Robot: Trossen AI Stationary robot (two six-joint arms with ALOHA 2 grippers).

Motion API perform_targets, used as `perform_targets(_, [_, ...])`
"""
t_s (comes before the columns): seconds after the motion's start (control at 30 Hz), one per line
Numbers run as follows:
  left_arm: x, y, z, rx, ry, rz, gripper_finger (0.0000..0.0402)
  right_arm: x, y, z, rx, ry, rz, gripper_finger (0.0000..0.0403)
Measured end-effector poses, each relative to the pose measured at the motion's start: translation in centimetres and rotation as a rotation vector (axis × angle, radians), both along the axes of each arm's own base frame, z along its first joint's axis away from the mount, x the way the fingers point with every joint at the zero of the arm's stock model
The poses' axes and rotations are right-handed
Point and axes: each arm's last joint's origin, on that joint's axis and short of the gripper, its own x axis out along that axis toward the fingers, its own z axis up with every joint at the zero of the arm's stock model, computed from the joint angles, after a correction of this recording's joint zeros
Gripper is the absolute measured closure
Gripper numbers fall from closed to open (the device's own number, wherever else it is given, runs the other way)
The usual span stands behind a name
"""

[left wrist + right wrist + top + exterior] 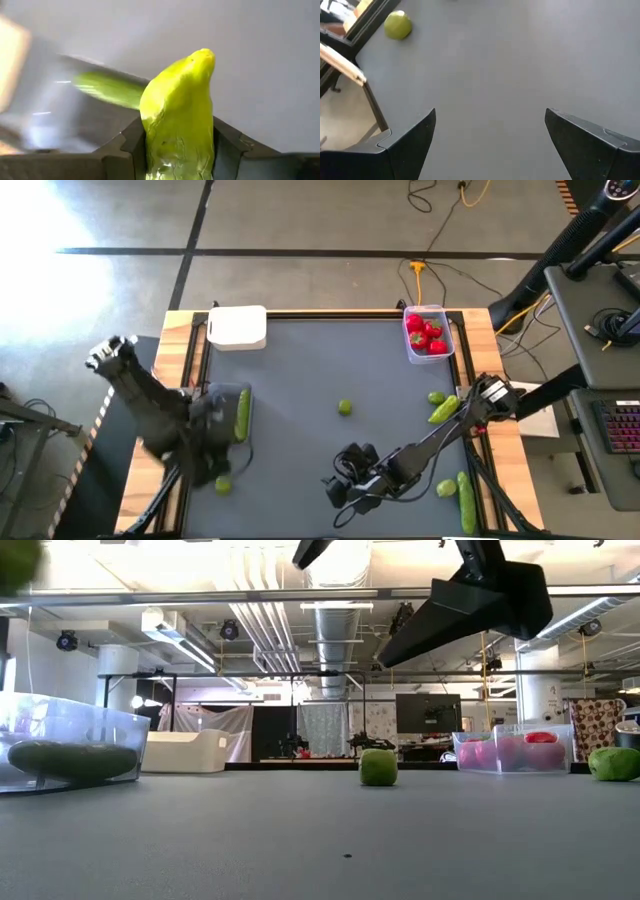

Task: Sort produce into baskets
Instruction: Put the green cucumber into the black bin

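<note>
My left gripper (215, 425) is over the dark grey tray (228, 395) at the table's left and is shut on a yellow-green pod (177, 125). Another green pod (107, 87) lies in the tray, and it also shows in the low view (70, 760). My right gripper (345, 485) is open over bare mat near the front edge; its fingers (410, 145) have nothing between them. A clear tub (428, 332) at the far right holds several red pieces. A white tub (238, 327) stands at the far left. My left gripper pinches the pod's lower part (175, 150) between its two fingers, one on each side. The pod lies along the fingers and its free tip (202, 57) sticks out past them. It is lifted clear, beside the pod in the tray.
A yellow-green ball (345, 408) lies mid-table. Another ball (222, 485) lies near the front left edge, and it also shows in the right wrist view (397, 25). At the right lie a pod (443, 409), a ball (435, 396), a ball (446, 489) and a pod (466, 498).
</note>
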Motion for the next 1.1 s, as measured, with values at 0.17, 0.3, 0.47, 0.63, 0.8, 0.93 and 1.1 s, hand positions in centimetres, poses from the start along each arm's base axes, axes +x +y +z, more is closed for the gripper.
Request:
perform_targets(0.17, [0.8, 6.9, -1.2, -0.004, 0.005, 0.306, 0.0271, 0.0, 0.0, 0.0, 0.01, -0.003, -0.011, 0.0035])
perform_targets(0.3, [0.0, 11.0, -4.6, -0.087, 0.058, 0.612, 0.0271, 0.0, 0.2, 0.1, 0.044, -0.02, -0.03, 0.0035])
perform_targets(0.47, [-0.4, 12.9, -8.9, -0.258, 0.081, 0.771, 0.0263, 0.1, 0.8, 0.4, 0.103, -0.074, -0.042, 0.0035])
perform_targets(0.63, [-0.2, 13.2, -10.2, -0.261, 0.07, 0.84, 0.0244, 0.2, 1.2, 0.6, 0.125, -0.102, -0.034, 0.0035])
perform_targets(0.8, [0.0, 13.3, -11.1, -0.214, 0.057, 0.866, 0.0239, 0.2, 1.1, 0.6, 0.125, -0.106, -0.046, 0.0035])
perform_targets(0.93, [0.2, 13.3, -11.5, -0.178, 0.056, 0.867, 0.0225, 0.1, 1.0, 0.6, 0.13, -0.093, -0.061, 0.0035])
perform_targets(1.1, [0.6, 13.1, -11.2, -0.187, 0.08, 0.761, 0.0189, -2.0, -0.6, 1.9, 0.126, 0.039, -0.156, 0.0046])
